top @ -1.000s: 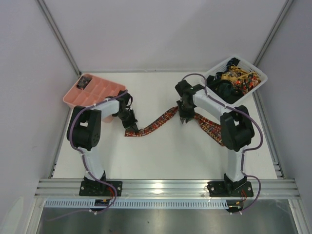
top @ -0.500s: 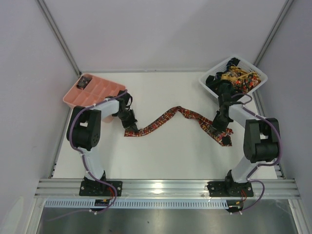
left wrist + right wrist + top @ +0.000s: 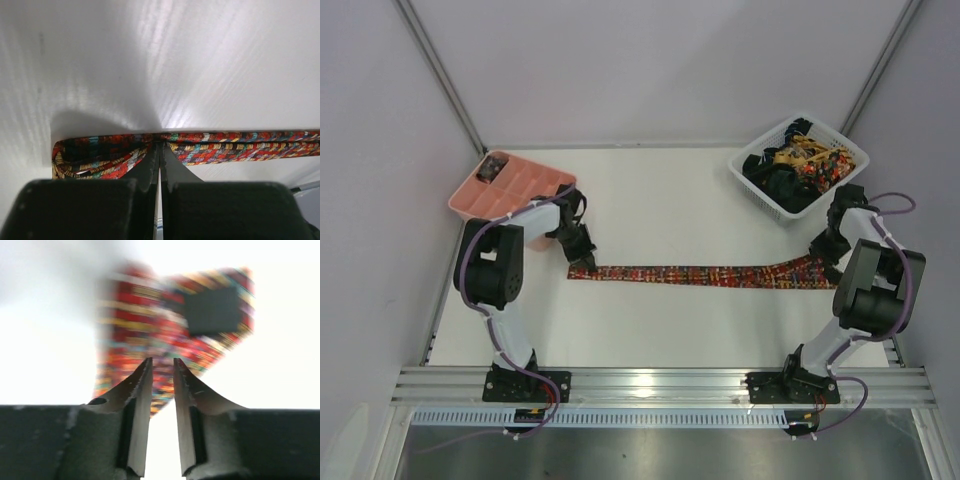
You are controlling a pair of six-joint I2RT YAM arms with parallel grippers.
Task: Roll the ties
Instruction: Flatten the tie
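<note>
One patterned red, orange and yellow tie (image 3: 700, 274) lies stretched flat and straight across the middle of the table. My left gripper (image 3: 580, 258) is shut on its narrow left end. In the left wrist view the jaws (image 3: 160, 145) are closed at the tie (image 3: 240, 145), whose end is folded over to the left. My right gripper (image 3: 823, 255) hangs over the wide right end. In the right wrist view its jaws (image 3: 162, 360) stand a narrow gap apart, with the blurred tie (image 3: 140, 315) and a dark label beyond them.
A white lattice basket (image 3: 757, 187) at the back right holds several more ties (image 3: 805, 160). A pink compartment tray (image 3: 468, 206) stands at the back left with a dark roll (image 3: 493, 167) in one compartment. Table rails run along both sides.
My right gripper swept from the table's middle to the far right, and the wavy, folded tie is now pulled out straight. The left gripper stayed at the narrow end.
</note>
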